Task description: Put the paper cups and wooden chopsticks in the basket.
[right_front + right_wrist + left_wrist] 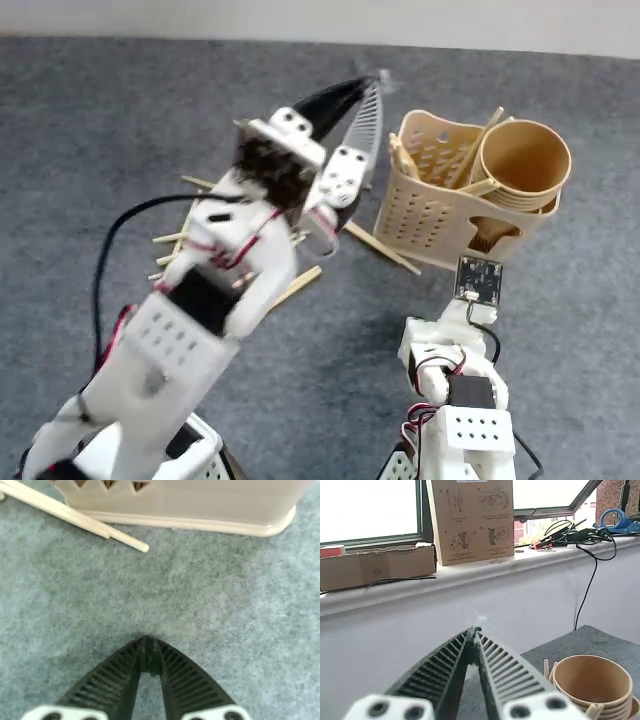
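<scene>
Cups (522,165) sit stacked in the right end of the basket (430,215), which stands on grey carpet (90,120) at the far right of the scene. Several chopsticks (468,152) lean inside the basket just left of the cups, their ends poking above the rim. Loose chopsticks (382,248) lie flat on the carpet to the left of the basket. One runs up close to its near left corner, and others are partly hidden beneath the left arm (200,300).

The left arm is raised over those loose chopsticks. The left gripper (372,82) points toward the far side, just left of the basket. Its fingers are pressed together at the tips with nothing between them. The left wrist view confirms the tips meet, with the cups (590,685) close by and a white wall (420,625) beyond. A sill (485,570) above the wall carries a cardboard box (470,520).

The right arm (455,400) sits at the near right, just on the near side of the basket. In the right wrist view the right gripper (146,642) hangs low over bare carpet, its fingers closed tip to tip and holding nothing. The basket's lower wall (200,505) lies just beyond it. The ends of two loose chopsticks (75,515) rest on the carpet beside that wall, apart from the gripper.
</scene>
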Controlling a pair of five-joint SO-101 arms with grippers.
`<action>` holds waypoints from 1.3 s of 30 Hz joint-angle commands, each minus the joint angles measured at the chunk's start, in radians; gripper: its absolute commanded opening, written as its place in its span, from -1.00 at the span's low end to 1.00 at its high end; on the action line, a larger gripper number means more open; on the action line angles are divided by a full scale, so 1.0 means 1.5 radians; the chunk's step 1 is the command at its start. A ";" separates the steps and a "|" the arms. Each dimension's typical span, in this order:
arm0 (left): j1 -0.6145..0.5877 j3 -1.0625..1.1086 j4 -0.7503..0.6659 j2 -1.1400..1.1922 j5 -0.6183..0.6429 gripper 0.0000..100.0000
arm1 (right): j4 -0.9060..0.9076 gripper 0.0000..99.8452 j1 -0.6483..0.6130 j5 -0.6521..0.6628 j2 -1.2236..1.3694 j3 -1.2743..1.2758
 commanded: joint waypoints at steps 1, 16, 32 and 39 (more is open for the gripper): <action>0.013 -0.080 -0.079 0.093 0.008 -0.99 | -0.013 -0.99 -0.004 -0.005 -0.008 0.063; 0.051 -0.214 0.215 0.129 0.005 -0.99 | -0.013 -0.99 -0.004 -0.005 -0.008 0.063; -0.122 -0.260 0.799 0.145 -0.236 -0.87 | -0.013 -0.99 -0.004 -0.005 -0.008 0.063; -0.170 -0.260 0.853 0.343 -0.298 -0.84 | -0.013 -0.99 -0.004 -0.005 -0.008 0.063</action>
